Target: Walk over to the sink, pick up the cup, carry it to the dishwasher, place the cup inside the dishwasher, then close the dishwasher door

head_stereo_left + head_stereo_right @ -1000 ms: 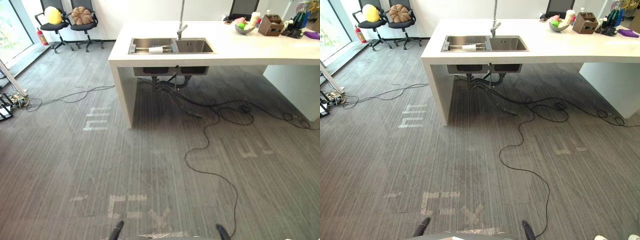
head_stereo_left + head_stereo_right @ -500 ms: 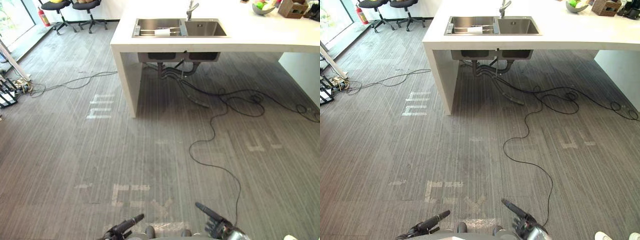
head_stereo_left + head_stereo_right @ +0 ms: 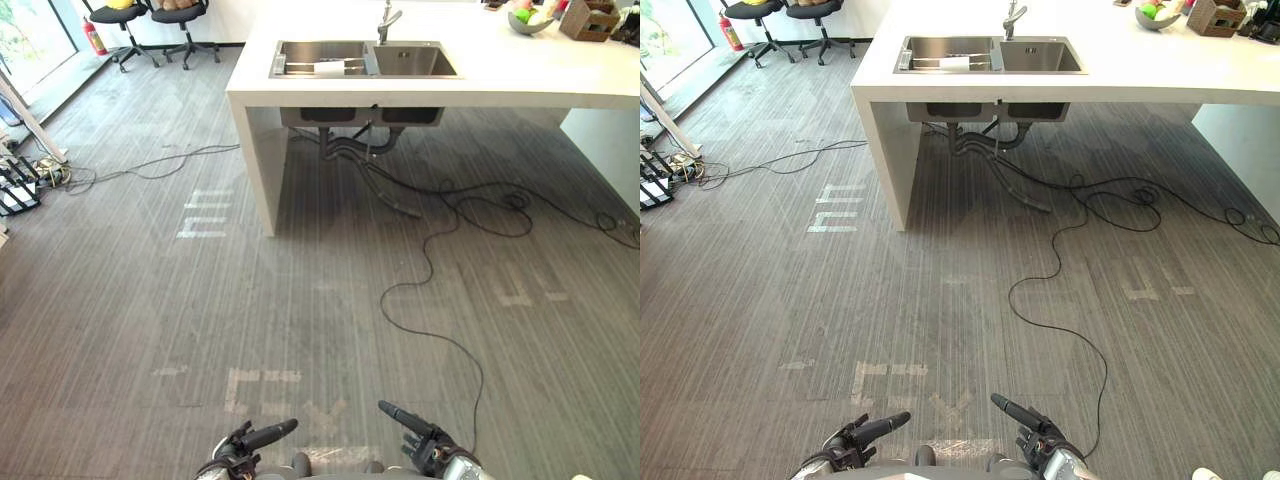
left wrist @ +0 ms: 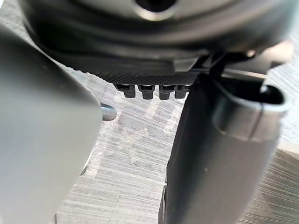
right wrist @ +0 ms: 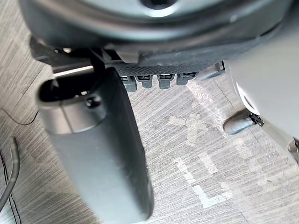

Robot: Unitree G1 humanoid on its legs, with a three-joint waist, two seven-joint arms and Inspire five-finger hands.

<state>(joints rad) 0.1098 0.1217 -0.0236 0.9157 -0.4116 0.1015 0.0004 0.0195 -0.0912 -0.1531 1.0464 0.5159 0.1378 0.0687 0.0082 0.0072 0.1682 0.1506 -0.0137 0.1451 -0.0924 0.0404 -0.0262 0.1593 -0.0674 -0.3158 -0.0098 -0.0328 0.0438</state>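
Left hand (image 3: pixel 240 447), right hand (image 3: pixel 428 445) risen, cup (image 3: pixel 330 68) seemingly in sink (image 3: pixel 415 62)

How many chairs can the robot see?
2. The left chair and the right chair stand side by side at the far left, past the counter's end. The view's edge cuts off their tops, so more might hide beyond it.

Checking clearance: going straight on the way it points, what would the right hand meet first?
The way looks free: the right hand points forward and leftward over grey floor, probably passing left of the counter; depth is unclear.
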